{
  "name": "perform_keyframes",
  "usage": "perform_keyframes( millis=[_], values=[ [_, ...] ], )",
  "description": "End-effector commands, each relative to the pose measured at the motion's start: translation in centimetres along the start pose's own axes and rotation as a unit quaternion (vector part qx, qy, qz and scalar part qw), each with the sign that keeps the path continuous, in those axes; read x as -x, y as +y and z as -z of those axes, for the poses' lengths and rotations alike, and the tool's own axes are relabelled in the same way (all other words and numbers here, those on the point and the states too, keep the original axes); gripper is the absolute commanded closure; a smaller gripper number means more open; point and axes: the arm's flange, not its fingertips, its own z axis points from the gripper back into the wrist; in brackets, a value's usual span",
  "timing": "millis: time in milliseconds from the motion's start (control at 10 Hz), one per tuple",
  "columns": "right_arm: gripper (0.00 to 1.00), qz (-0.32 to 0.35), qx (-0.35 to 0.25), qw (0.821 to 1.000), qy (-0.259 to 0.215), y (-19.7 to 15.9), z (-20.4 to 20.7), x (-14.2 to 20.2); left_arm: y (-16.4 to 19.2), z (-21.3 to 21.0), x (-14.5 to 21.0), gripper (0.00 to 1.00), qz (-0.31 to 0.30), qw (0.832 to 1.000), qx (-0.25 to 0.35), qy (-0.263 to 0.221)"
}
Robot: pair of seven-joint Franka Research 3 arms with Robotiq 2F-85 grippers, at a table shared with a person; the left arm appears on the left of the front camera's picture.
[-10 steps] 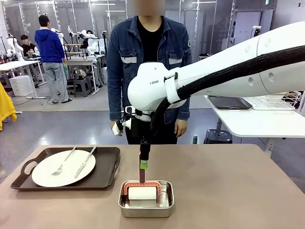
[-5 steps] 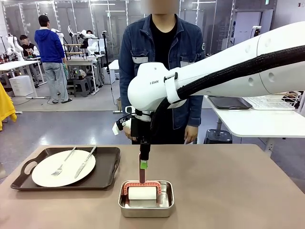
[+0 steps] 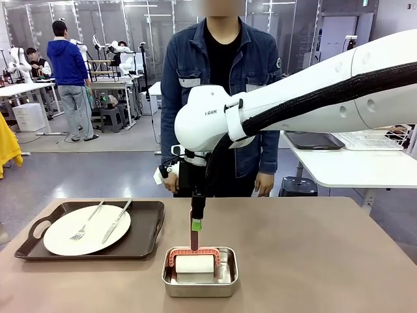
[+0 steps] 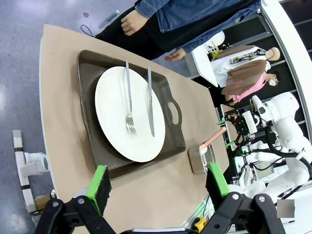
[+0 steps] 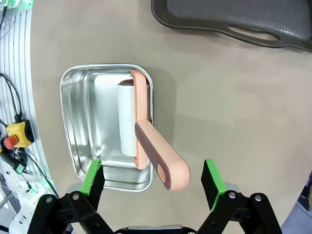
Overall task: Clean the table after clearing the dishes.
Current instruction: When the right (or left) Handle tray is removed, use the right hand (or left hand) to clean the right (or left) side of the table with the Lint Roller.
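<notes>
Pink-handled roller [image 5: 146,141] stands between the released right pincer's [image 5: 152,183] pads [image 5: 93,179]; seemingly the release step, so next withdraw without closing on its handle.

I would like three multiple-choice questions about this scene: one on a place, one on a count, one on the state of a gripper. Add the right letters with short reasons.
1. Where does the lint roller lie?
A. on a shelf
B. in the steel pan
C. in a cup

2. How many plates are on the dark tray?
A. one
B. two
C. three

3. How is the right gripper?
A. shut on a spoon
B. shut on a cloth
C. open, over the roller's handle

Answers:
1. B, its white roll rests inside the pan.
2. A, a single white plate bears a fork and a knife.
3. C, both fingers stand wide apart, neither touching the handle.
</notes>
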Motion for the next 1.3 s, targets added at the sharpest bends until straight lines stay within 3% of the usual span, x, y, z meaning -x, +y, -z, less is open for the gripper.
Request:
perform_keyframes(
  millis=[0, 300, 600, 800, 1000, 1200],
  values=[
    [0.00, 0.000, 0.000, 1.000, 0.000, 0.0, 0.0, 0.0, 0.0, -0.3, 0.2, 0.00, 0.009, 1.000, 0.006, -0.004],
    [0.00, 0.150, -0.024, 0.978, -0.144, -2.3, -3.0, 7.0, 0.0, -0.3, 0.2, 0.00, 0.009, 1.000, 0.006, -0.004],
    [0.00, 0.253, -0.071, 0.939, -0.221, -2.0, -3.7, 15.6, 0.0, -0.3, 0.2, 0.00, 0.009, 1.000, 0.006, -0.004],
    [0.00, 0.299, -0.126, 0.901, -0.289, -0.5, -3.5, 22.7, 0.0, -0.3, 0.2, 0.00, 0.009, 1.000, 0.006, -0.004],
    [0.00, 0.341, -0.173, 0.850, -0.362, 0.3, -2.5, 30.2, 0.0, -0.3, 0.2, 0.00, 0.009, 1.000, 0.006, -0.004],
    [0.00, 0.368, -0.185, 0.810, -0.417, 1.4, -1.1, 36.4, 0.0, -0.3, 0.2, 0.00, 0.009, 1.000, 0.006, -0.004]
  ],
)
